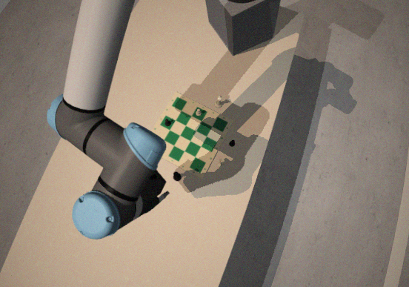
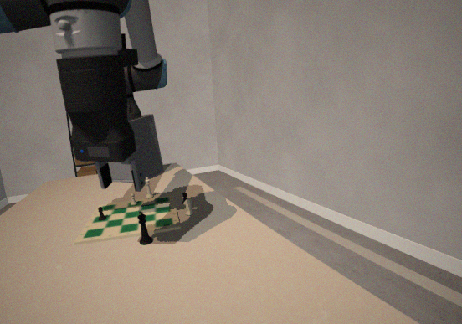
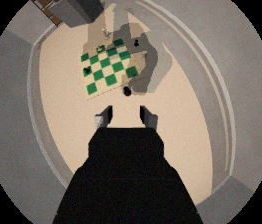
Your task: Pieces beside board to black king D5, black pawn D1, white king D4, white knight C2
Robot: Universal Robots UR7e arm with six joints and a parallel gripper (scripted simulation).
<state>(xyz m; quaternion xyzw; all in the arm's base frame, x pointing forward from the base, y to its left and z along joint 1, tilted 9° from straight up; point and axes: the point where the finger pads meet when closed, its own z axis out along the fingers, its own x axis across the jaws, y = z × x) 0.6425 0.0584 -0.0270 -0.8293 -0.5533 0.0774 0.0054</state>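
Note:
The green and cream board (image 1: 190, 133) lies on the tan table. The black king (image 1: 177, 176) stands off the board by its near corner; it also shows in the exterior view (image 2: 144, 228) and the wrist view (image 3: 127, 91). The black pawn (image 1: 232, 143) and the white knight (image 2: 189, 208) stand beside the right edge, in shadow. The white king (image 1: 219, 100) stands beside the far edge. A white pawn (image 1: 199, 111) and a black pawn (image 1: 168, 121) stand on the board. My gripper (image 2: 120, 181) is open and empty, high above the table just short of the black king.
The arm's grey pedestal (image 1: 242, 13) stands behind the board. My own elbow and wrist (image 1: 111, 158) hide the table left of the board in the top view. A wall and a floor strip (image 2: 335, 237) run along the right.

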